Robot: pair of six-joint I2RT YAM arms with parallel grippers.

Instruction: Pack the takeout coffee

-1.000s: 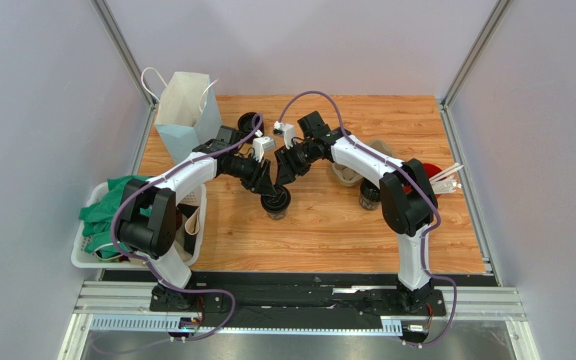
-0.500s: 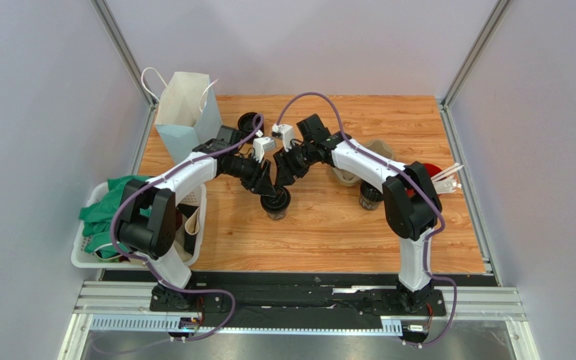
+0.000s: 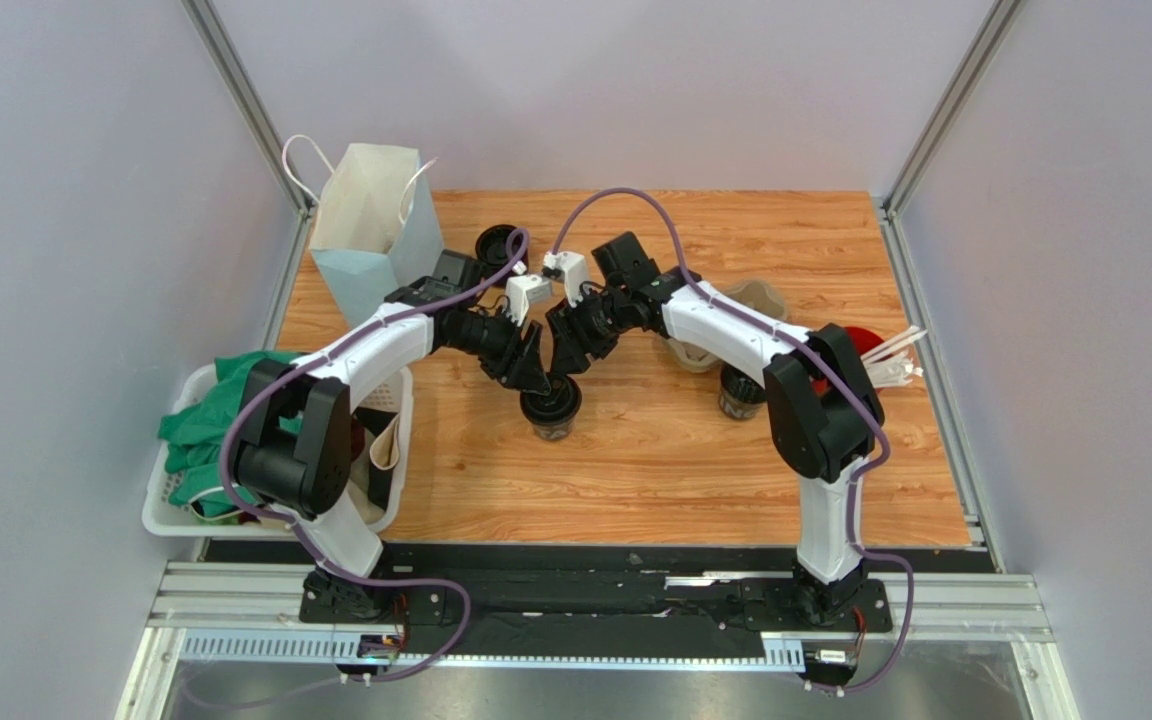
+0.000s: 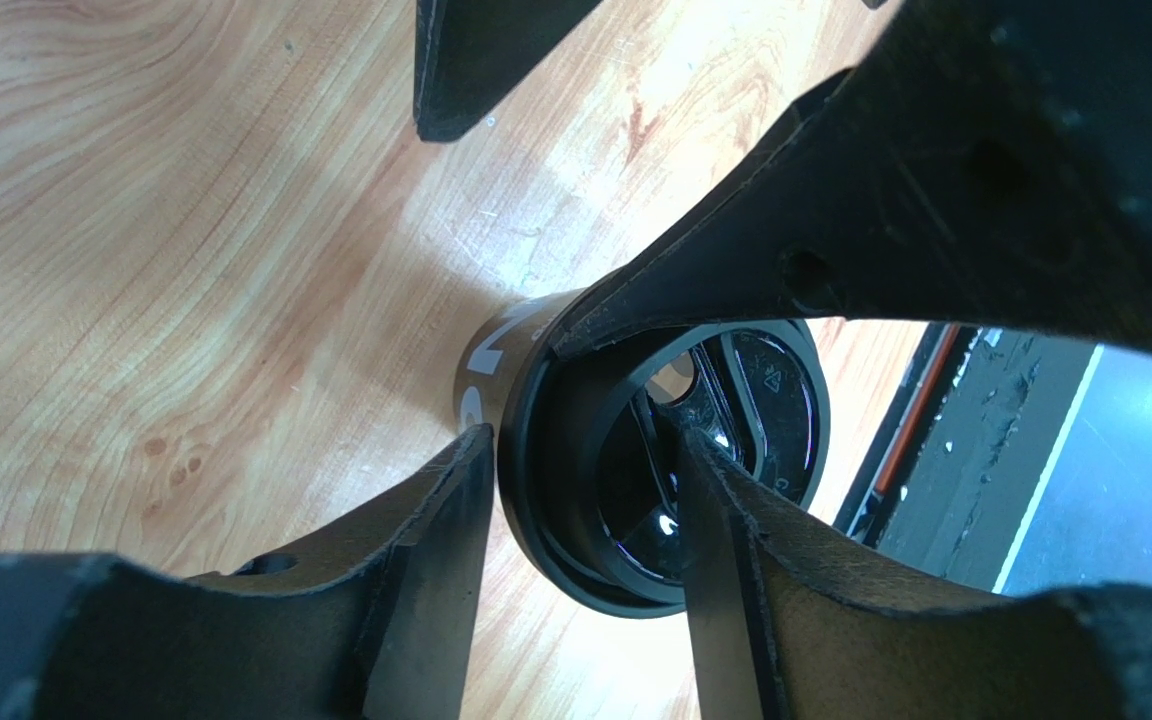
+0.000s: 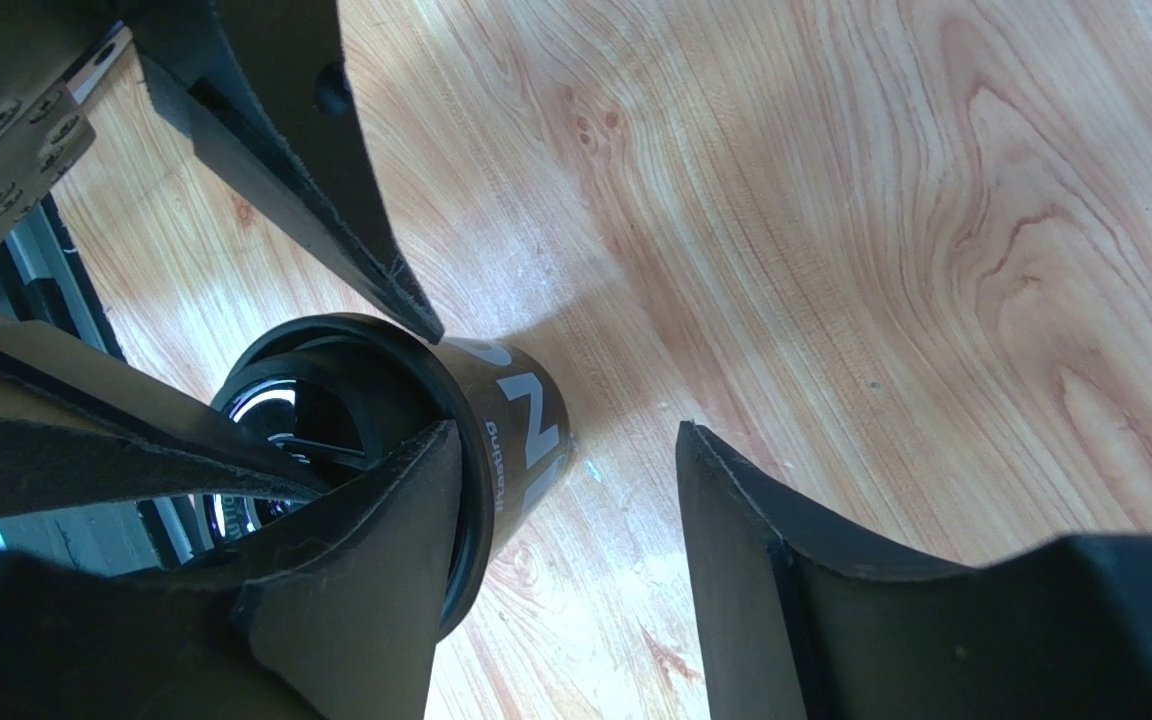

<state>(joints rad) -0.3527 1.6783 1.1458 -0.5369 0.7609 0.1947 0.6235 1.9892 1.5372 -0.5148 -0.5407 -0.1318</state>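
The takeout coffee, a small black cup with a black lid, stands upright near the middle of the wooden table. Both grippers hover right over it. In the left wrist view my left gripper is open and straddles the rim of the lid: one finger sits just outside the cup wall, the other over the lid top. My right gripper is open too. One of its fingers overlaps the cup's rim; the other stands apart over bare wood, beside the cup.
A white paper bag stands at the back left, with a black cup next to it. A cardboard cup tray, another black cup and a red cup with straws lie under the right arm. A white basket holds green cloth.
Both arms have barely shifted over the cup. The cup stays where it stood.
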